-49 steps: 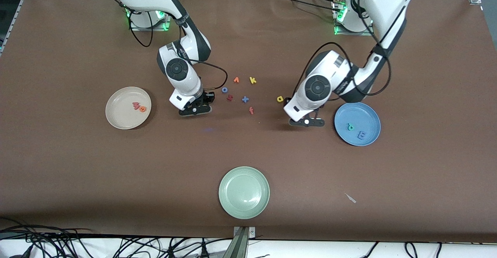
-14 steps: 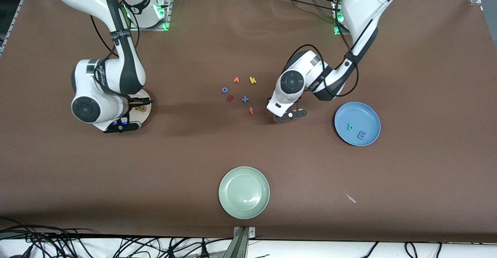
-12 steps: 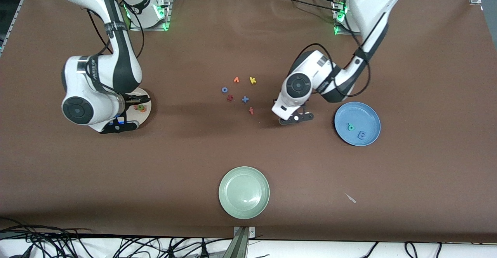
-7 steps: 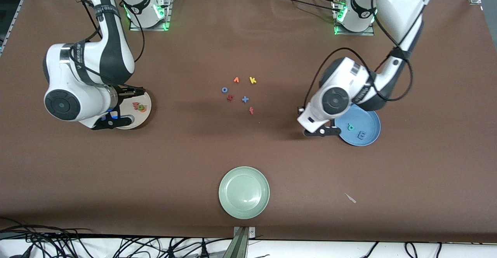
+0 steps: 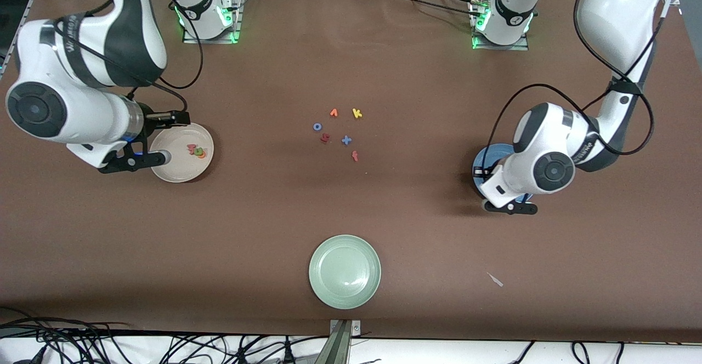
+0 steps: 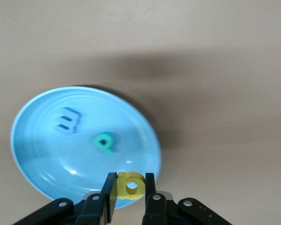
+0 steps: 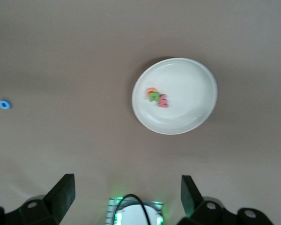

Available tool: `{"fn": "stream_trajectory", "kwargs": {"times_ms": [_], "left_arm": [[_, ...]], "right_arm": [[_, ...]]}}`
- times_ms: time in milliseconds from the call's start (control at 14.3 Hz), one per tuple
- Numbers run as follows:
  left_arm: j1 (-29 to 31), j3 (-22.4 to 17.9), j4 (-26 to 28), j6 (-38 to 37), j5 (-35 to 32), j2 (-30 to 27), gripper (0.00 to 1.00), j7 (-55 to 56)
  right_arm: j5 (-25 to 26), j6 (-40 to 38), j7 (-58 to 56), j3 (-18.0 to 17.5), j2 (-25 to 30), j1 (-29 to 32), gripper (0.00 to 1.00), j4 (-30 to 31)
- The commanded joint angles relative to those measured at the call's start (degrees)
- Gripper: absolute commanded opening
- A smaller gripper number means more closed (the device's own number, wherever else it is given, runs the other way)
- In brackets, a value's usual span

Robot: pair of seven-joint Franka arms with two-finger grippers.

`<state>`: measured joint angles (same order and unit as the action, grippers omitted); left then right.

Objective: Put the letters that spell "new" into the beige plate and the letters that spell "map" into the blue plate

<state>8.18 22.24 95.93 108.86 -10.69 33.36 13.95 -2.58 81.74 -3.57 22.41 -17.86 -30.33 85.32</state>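
1. Table [image 5: 351,216]: brown, plain. Wide bare ground fills the lower half of the front view around the pale green plate [image 5: 344,271], and the middle band between the letter cluster and each plate at the frame's sides.
2. Spare letters, upper centre of the front view: orange v [image 5: 333,113], yellow k [image 5: 357,113], blue o [image 5: 317,126], a dark red letter [image 5: 324,138], a blue plus shape [image 5: 346,140], red f [image 5: 355,156]. All lie apart from one another and well apart from every plate.
3. Beige plate [image 5: 167,169]: round, shallow, cream, at centre left of the front view. It holds the orange e [image 7: 151,91], green n [image 7: 154,97] and salmon-red w [image 7: 162,101], bunched and touching.
4. Blue plate [image 6: 42,173]: round, shallow, at centre right of the front view, largely covered there by the left arm. It holds the blue m [image 6: 67,120] and teal p [image 6: 104,142], apart.
5. Left gripper [image 6: 129,186]: over the blue plate's rim, fingers clamped on the yellow a [image 6: 130,184], which hangs clear of the plate.
6. Right gripper [image 7: 126,199]: raised over the table beside the beige plate's edge; fingers spread wide, holding nothing.
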Motion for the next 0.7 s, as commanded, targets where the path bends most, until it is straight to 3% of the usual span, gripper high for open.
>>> {"fn": "stream_trajectory", "kwargs": {"times_ms": [0, 70, 140, 210, 280, 630], "left_arm": [[2.2, 0.7, 1.9, -0.5, -1.4, 0.3, 0.15, -3.2], [2.2, 0.7, 2.2, -0.5, -1.4, 0.4, 0.25, -3.2], [2.4, 0.7, 2.3, -0.7, -1.4, 0.4, 0.48, -3.2], [2.8, 0.7, 2.3, -0.7, -1.4, 0.3, 0.78, -3.2], [3.2, 0.8, 2.2, -1.0, -1.4, 0.0, 1.0, -3.4], [3.3, 1.0, 1.2, -4.7, -1.4, -2.6, 1.0, -3.8]], "right_arm": [[4.9, -0.5, 1.6, -11.6, 4.7, 9.2, 1.0, 0.1], [5.0, 0.3, 2.0, -13.4, 6.6, 11.4, 1.0, 0.5], [4.7, 1.8, 2.1, -15.2, 8.8, 13.8, 1.0, 1.1], [4.5, 3.2, 2.0, -17.7, 10.6, 16.6, 1.0, 1.9], [4.3, 3.5, 1.9, -20.1, 12.0, 19.5, 1.0, 2.6], [5.2, 4.0, 2.7, -21.3, 15.8, 22.5, 1.0, 5.7]]}}
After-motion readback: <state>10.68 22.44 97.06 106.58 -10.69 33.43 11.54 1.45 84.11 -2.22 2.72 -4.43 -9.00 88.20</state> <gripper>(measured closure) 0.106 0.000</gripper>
